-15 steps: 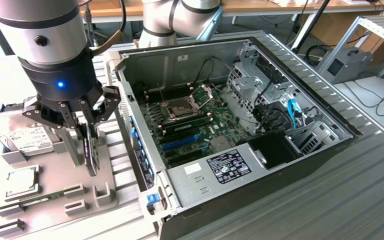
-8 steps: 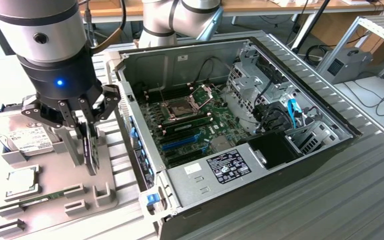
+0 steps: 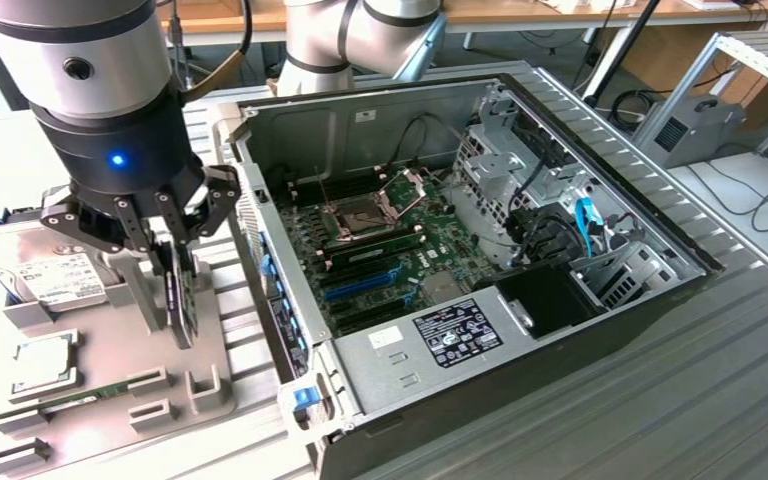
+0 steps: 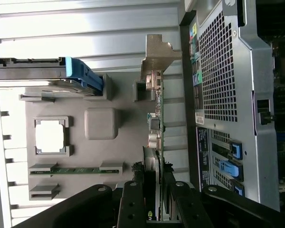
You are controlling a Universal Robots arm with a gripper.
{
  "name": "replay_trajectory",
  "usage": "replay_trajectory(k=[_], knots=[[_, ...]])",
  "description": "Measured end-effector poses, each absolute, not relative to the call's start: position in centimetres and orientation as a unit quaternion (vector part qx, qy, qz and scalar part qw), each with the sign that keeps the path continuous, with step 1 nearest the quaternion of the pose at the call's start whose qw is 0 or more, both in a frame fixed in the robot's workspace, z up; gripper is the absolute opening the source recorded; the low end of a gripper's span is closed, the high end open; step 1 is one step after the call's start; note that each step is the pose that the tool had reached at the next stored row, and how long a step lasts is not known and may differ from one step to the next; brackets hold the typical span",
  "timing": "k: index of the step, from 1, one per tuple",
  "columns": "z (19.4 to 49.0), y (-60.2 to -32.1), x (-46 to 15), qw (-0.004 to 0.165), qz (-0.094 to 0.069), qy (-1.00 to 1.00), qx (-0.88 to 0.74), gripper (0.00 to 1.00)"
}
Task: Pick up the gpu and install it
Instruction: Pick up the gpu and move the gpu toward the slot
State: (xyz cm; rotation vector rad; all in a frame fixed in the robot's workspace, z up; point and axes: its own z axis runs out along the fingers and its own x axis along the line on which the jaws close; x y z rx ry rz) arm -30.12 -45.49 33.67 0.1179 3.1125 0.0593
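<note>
The gpu [image 3: 179, 300] stands on edge, pinched between our fingers [image 4: 132, 202] over the grey holder tray [image 3: 120, 340]; we cannot tell whether it touches the tray. A hard drive [image 3: 48, 275] and a RAM stick [image 3: 88, 393] sit in that tray. The open computer case [image 3: 344, 125] stands just beside it on the worktop [image 3: 704, 390], toward the exterior view's right.

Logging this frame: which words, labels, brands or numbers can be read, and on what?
No text can be quoted; all of it is too small or blurred.
Black power supply label: white print, unreadable.
White sticker beside it: unreadable.
Hard drive label: unreadable.
Case rear label: unreadable.
</note>
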Motion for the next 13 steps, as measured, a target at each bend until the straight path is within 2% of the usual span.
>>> replay_trajectory(k=[13], knots=[[34.34, -45.48, -30.12, 0.013, 0.019, 0.999, 0.038, 0.26]])
